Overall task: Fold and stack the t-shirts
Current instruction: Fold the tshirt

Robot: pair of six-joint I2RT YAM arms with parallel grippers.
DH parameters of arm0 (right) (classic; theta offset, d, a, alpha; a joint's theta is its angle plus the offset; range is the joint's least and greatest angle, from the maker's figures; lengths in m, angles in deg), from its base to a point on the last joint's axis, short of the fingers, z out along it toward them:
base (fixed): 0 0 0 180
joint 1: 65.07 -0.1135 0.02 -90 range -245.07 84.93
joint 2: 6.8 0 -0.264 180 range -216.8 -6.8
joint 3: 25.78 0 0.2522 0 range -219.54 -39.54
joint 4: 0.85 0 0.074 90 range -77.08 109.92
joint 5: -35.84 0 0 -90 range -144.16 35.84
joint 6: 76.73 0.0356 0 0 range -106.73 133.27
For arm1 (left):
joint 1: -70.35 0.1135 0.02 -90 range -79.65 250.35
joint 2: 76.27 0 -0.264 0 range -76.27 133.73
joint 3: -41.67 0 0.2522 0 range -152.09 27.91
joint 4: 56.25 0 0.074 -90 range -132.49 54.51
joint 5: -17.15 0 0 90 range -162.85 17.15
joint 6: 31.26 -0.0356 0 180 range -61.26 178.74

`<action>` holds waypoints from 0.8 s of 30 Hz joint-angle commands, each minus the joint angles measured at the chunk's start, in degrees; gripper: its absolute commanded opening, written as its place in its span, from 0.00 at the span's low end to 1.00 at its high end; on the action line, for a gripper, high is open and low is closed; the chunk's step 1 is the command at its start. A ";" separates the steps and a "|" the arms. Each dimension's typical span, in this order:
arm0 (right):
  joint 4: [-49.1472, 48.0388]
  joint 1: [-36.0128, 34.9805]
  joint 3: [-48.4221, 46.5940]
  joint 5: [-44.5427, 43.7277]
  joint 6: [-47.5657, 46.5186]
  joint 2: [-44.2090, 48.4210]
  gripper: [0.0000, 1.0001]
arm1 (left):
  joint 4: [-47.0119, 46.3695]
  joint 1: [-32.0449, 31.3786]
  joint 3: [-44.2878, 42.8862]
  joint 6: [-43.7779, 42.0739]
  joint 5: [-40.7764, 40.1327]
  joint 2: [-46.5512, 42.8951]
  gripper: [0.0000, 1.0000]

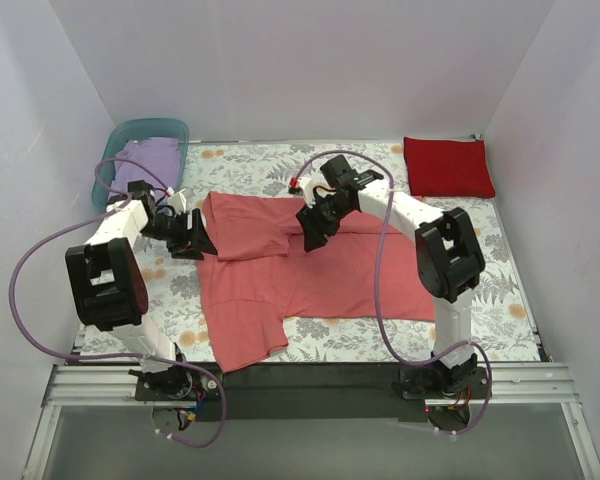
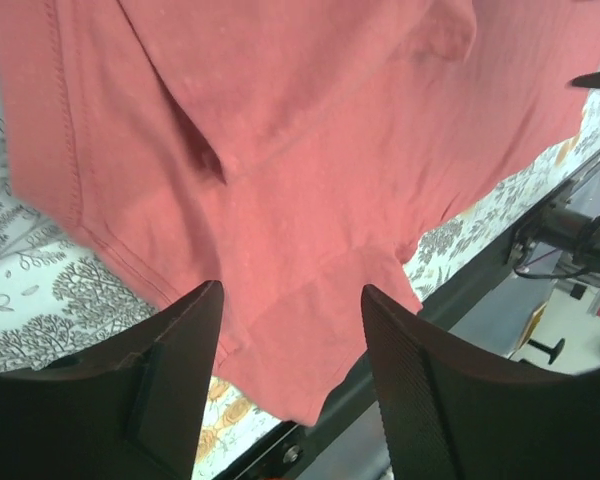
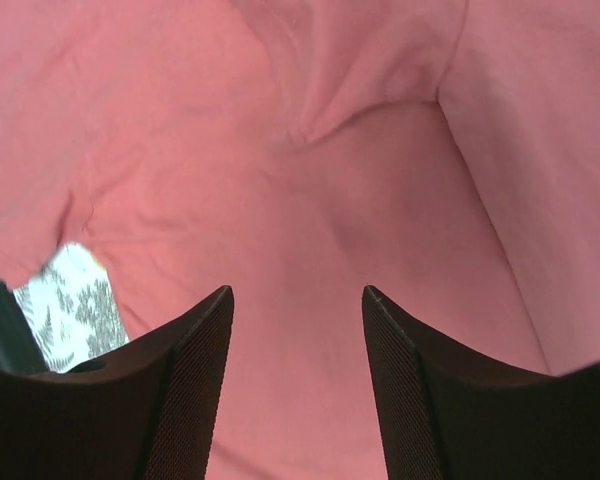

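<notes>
The salmon-pink t-shirt (image 1: 310,275) lies spread on the floral cloth in the middle, its top edge folded over toward the front. It also fills the left wrist view (image 2: 280,150) and the right wrist view (image 3: 310,200). My left gripper (image 1: 195,240) is open and empty just above the shirt's left edge. My right gripper (image 1: 312,232) is open and empty above the folded part near the shirt's middle. A deep red t-shirt (image 1: 447,166) lies folded at the back right. A lavender purple t-shirt (image 1: 148,160) sits in the teal tub.
The teal plastic tub (image 1: 120,140) stands at the back left. The white floral-print cloth (image 1: 480,290) covers the table. A black rail (image 1: 310,385) runs along the near edge between the arm bases. White walls close in the sides and back.
</notes>
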 commanded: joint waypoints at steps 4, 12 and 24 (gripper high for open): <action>-9.35 -2.34 -3.50 4.89 12.89 -7.57 0.63 | -10.35 0.05 -0.90 6.69 4.14 5.24 0.59; -14.10 -2.51 -4.21 9.56 20.72 -11.97 0.64 | -13.88 -3.91 -0.73 8.98 1.95 9.11 0.54; -15.07 -3.66 -5.35 11.76 23.28 -15.31 0.63 | -12.83 -6.28 -1.34 10.47 0.28 9.73 0.48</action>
